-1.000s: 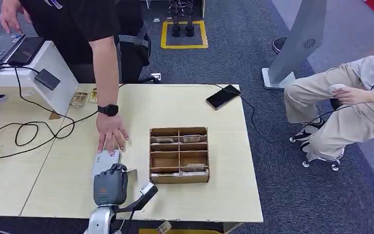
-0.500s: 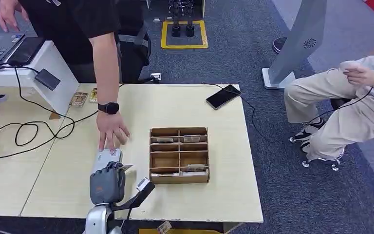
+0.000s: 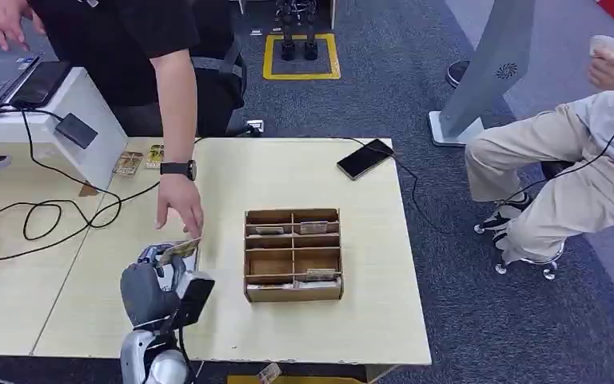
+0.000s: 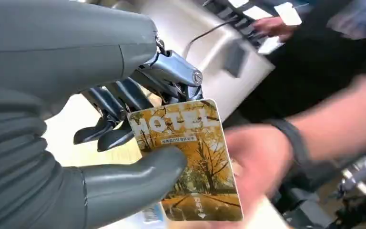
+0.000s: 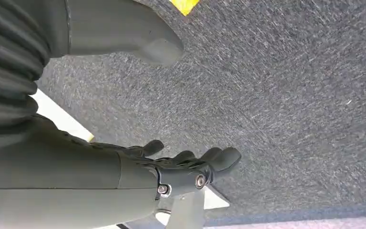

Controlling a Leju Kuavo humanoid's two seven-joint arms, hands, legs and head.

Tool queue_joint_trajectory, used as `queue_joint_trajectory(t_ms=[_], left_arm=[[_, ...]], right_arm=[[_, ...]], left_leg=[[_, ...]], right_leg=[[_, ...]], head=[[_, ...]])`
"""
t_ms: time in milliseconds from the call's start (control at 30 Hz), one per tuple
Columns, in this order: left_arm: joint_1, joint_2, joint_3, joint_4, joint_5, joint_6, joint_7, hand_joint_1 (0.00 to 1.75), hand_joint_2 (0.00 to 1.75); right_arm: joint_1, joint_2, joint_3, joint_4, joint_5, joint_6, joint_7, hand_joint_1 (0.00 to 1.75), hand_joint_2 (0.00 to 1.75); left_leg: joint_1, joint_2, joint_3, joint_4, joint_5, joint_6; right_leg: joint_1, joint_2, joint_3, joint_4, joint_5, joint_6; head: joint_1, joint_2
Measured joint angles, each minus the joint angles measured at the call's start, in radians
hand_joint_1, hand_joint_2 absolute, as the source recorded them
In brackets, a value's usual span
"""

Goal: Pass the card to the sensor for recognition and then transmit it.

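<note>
Now left hand (image 4: 71,157) pinching card (image 4: 195,162), long axis toward person's hand (image 3: 181,210), right hand (image 5: 171,167) empty, fingers apart

The divided box (image 3: 293,254) is sitting on the table (image 3: 368,264) toward its near edge, with the left hand (image 3: 156,288) hovering just to its left, pinching the card (image 3: 177,250) over the sensor (image 3: 182,258). A person's hand (image 3: 179,205) is reaching in just behind the card (close to it, contact unclear), while a phone (image 3: 365,158) is lying at the far right corner. Cables (image 3: 48,216) are trailing across the left side, and a seated person (image 3: 576,168) is sitting off to the right of the table.
</note>
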Motion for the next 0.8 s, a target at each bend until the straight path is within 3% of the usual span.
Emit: queue_joint_trajectory(t_ms=[133,433,567,767,800], left_arm=[[-0.006,0.003,-0.055,-0.051,0.061,-0.02,0.0,1.75,1.75],[-0.008,0.004,-0.085,-0.091,0.075,-0.026,0.0,1.75,1.75],[-0.022,0.009,-0.106,-0.112,0.194,-0.066,0.003,1.75,1.75],[-0.084,0.013,-0.141,-0.116,0.246,-0.063,0.047,1.75,1.75],[-0.094,0.013,-0.142,-0.115,0.261,-0.062,0.053,1.62,1.75]], right_arm=[[0.0,0.0,0.0,-0.004,-0.003,0.0,-0.006,0.0,1.75],[0.001,0.0,0.0,-0.008,-0.003,0.0,-0.006,0.0,1.75],[0.002,0.0,0.0,-0.008,-0.006,0.0,-0.013,0.0,1.75],[0.002,0.0,0.0,-0.008,0.0,0.0,-0.023,0.0,1.75],[0.001,0.0,0.0,-0.008,0.002,0.0,-0.023,0.0,1.75]], left_leg=[[0.0,0.0,0.0,0.0,0.0,0.0],[0.0,0.0,0.0,0.0,0.0,0.0],[0.0,-0.001,0.0,0.0,0.0,0.0],[0.0,-0.001,0.0,0.0,0.0,0.0],[0.0,-0.001,0.0,0.0,0.0,0.0]], right_leg=[[0.0,0.0,0.001,0.0,0.0,0.0],[0.0,0.0,0.0,0.0,0.0,0.0],[0.0,0.0,0.0,0.0,0.0,0.0],[0.0,0.0,0.001,0.0,0.0,0.0],[0.0,0.0,0.001,0.0,0.0,0.0]], head=[[0.0,0.0],[0.0,0.0],[0.0,0.0],[0.0,0.0],[0.0,0.0]])
